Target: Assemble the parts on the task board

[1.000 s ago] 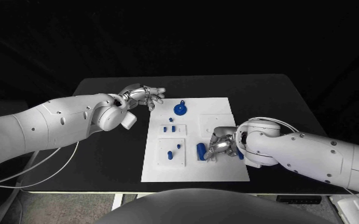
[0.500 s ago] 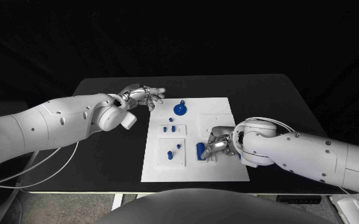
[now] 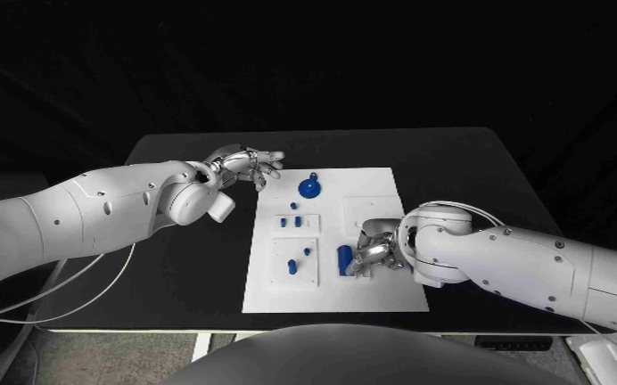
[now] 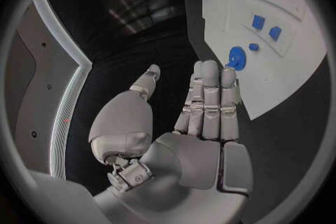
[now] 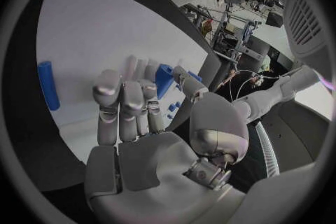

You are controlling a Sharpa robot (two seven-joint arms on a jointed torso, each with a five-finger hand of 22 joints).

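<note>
Covering the lower right part of the white rectangular task board (image 3: 322,225), the right hand (image 3: 377,249) hides the surface beneath it in the head view, so contact there is hard to make out. An upright blue block-shaped part (image 3: 345,259) stands just left of this hand, at lower centre of the frame. In the right wrist view, the fingers (image 5: 125,102) are curled over the board beside a blue block (image 5: 164,78); whether they grasp it cannot be told. A blue cylindrical part (image 5: 47,85) lies on the board at that view's left.

Compared with the earlier frames, the right hand has shifted slightly left; the left arm is unchanged.

The left hand (image 3: 247,165) hovers at the board's upper left corner, fingers extended and released, holding nothing. A round blue disc part (image 3: 310,188) sits near the board's top edge, and small blue parts (image 3: 296,221) lie at centre left.
</note>
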